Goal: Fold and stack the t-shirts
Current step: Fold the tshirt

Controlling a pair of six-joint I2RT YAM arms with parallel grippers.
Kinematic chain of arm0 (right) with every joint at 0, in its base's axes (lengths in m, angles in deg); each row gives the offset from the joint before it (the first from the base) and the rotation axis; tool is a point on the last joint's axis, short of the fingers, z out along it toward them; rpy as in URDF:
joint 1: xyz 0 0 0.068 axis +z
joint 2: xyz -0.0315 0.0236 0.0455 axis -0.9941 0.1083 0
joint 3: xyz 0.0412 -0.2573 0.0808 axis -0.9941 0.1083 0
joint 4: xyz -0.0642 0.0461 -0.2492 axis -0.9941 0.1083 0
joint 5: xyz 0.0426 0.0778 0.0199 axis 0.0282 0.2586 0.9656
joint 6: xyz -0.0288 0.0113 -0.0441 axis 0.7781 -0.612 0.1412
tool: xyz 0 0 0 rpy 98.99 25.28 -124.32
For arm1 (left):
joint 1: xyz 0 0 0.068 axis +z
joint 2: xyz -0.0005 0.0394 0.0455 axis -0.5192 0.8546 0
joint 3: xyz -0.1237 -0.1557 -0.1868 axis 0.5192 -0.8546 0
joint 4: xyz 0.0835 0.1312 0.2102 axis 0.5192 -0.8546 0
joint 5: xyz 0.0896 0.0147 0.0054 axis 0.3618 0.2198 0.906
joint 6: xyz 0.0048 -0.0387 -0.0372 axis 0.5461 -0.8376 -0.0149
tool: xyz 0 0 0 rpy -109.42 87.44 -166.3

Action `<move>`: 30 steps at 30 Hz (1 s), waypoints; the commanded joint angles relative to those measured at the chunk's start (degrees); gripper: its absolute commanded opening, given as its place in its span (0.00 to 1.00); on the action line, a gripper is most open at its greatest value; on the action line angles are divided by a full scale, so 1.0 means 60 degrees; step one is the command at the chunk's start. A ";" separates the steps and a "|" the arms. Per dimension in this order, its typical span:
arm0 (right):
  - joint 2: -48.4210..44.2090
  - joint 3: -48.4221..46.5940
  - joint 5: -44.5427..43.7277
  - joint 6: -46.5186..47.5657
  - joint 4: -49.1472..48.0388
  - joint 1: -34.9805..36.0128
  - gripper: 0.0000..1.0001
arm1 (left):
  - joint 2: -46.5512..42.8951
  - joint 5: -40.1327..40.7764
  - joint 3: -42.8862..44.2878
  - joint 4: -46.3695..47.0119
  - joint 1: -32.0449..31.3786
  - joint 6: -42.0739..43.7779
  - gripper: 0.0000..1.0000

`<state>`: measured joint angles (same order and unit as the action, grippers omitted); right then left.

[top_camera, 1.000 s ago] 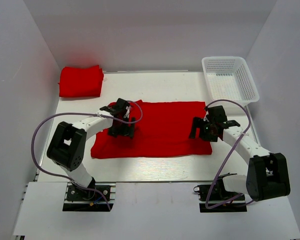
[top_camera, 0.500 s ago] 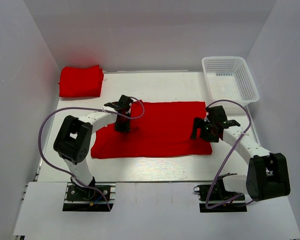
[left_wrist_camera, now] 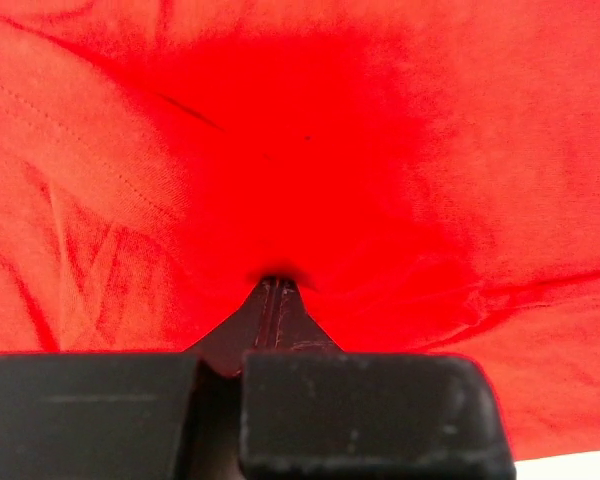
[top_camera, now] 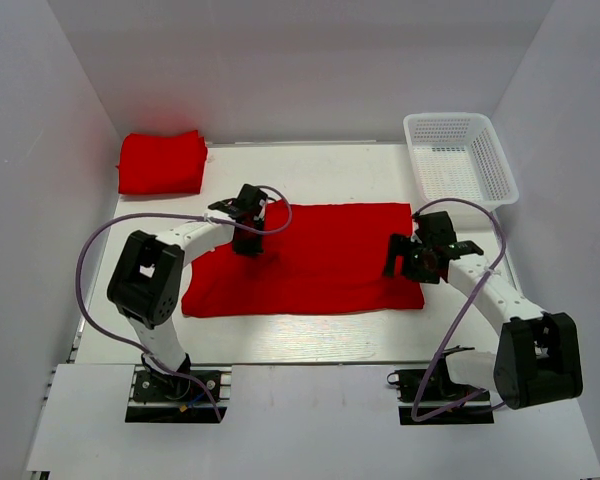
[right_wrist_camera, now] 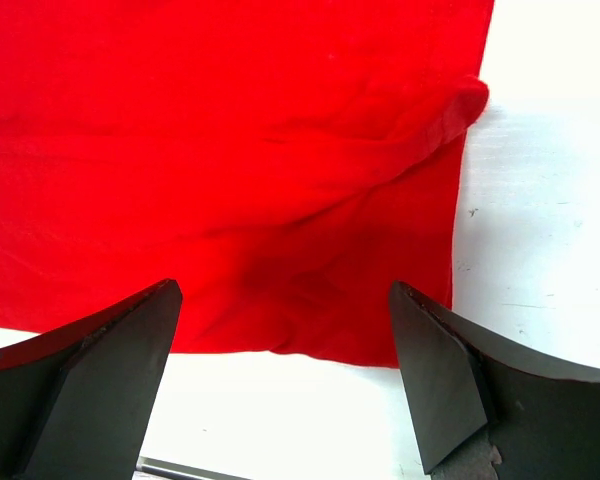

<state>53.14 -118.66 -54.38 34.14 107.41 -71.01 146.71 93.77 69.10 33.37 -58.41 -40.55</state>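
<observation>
Read the top view with 12 o'clock at the far wall and 6 o'clock at the arm bases.

**Task items.** You find the spread t-shirt lying flat at the centre of the table, with its long side running from 9 to 3 o'clock. The folded stack of red fabric sits in the 10 o'clock corner, well apart from the spread t-shirt. You cannot tell how many garments it contains. The white mesh basket stands in the 2 o'clock corner.

**Left gripper**. It sits on the spread t-shirt a little in from the garment's 9 o'clock edge. In the left wrist view the left gripper has its jaws pressed together. They point at red fabric that lies flat at the tips, with no raised peak between them.

**Right gripper**. It sits at the garment's 3 o'clock edge. In the right wrist view the right gripper has its jaws spread wide with nothing held. They straddle a corner of the garment, with red fabric and bare white table showing between them. You cannot tell whether the tips touch the cloth
</observation>
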 commanded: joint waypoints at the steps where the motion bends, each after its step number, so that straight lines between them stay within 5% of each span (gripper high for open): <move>1: -0.0356 -0.0203 -0.0193 -0.0017 0.0220 -0.0035 0.90 | -0.0786 -0.0202 -0.0122 0.0349 -0.0033 0.0162 0.00; 3: -0.0356 -0.0203 -0.0164 -0.0017 0.0235 -0.0035 0.90 | -0.0787 -0.0290 -0.0021 0.0349 -0.0033 0.0162 0.00; 4: -0.0371 -0.0189 -0.0106 -0.0032 0.0220 -0.0049 0.90 | -0.0787 -0.0290 0.0082 -0.0072 -0.0033 0.0162 0.15; 5: -0.0371 -0.0203 -0.0091 -0.0017 0.0264 -0.0035 0.90 | -0.0874 -0.0290 0.0213 -0.0250 -0.0033 0.0060 0.85; 6: -0.0415 -0.0203 -0.0091 0.0012 0.0250 -0.0035 0.90 | -0.0875 -0.0203 0.0215 -0.0368 -0.0033 0.0059 1.00; 17: -0.0299 -0.0071 0.0011 0.0012 0.0147 -0.0005 0.90 | -0.1534 -0.0553 -0.0781 -0.0048 -0.0033 0.0059 1.00; 30: -0.0064 -0.0189 -0.0076 0.0041 0.0176 -0.0035 0.90 | -0.0363 -0.0159 -0.0402 0.0158 -0.0033 0.0191 0.95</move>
<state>52.13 -118.64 -54.60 34.16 108.40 -71.03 144.50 91.71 64.97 33.15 -58.41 -39.45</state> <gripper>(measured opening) 0.900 0.963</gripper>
